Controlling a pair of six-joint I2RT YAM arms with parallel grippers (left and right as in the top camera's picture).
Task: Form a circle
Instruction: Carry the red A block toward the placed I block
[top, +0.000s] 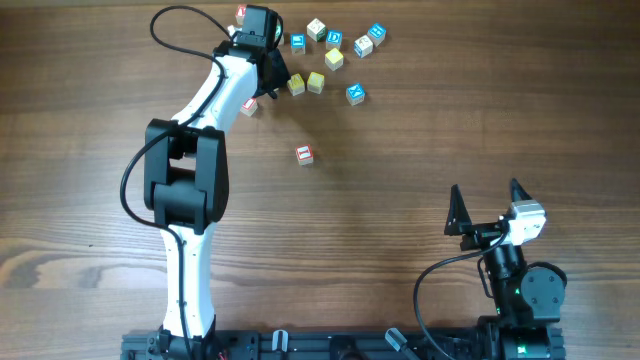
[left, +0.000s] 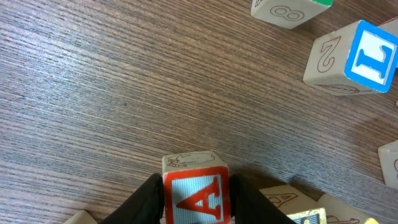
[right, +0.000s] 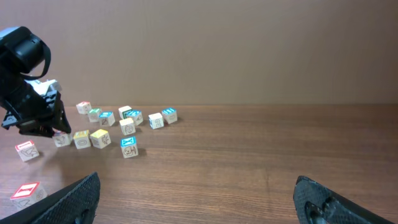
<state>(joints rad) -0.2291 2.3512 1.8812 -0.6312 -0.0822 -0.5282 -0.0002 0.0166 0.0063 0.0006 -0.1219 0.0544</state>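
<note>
Pinching red A cube (left: 195, 199) in left gripper (left: 196, 206) — fingers (left: 148, 202) flat against both side faces, a narrow hold. Resting on table (left: 124, 93) or barely off it; cannot tell which. Hemmed in by a pale cube (left: 281, 198) at front left and a yellow cube (left: 308, 216) on the right, both just beside.

Working at the far side of the table, inside a loose scatter. Blue cube (top: 355, 94) off to the right, more blue and green farther back. Three more reds noted: one (top: 249, 105) beside the arm, one (top: 304, 154) alone toward mid-table, one (top: 241, 13) beyond the wrist.

Right gripper (top: 486, 192) spread wide, holding nothing, parked at near right, well apart from every cube.

No circle anywhere — only scatter. Judged an early step: one piece in hand, none placed.

Next calls for:
- lifting A clear of its neighbours without nudging them
- setting it flat on bare wood
- bringing reds, a blue and a yellow in tight around a small gap

Likely trouble: tiny cubes, a crowded pickup, easy to knock.
</note>
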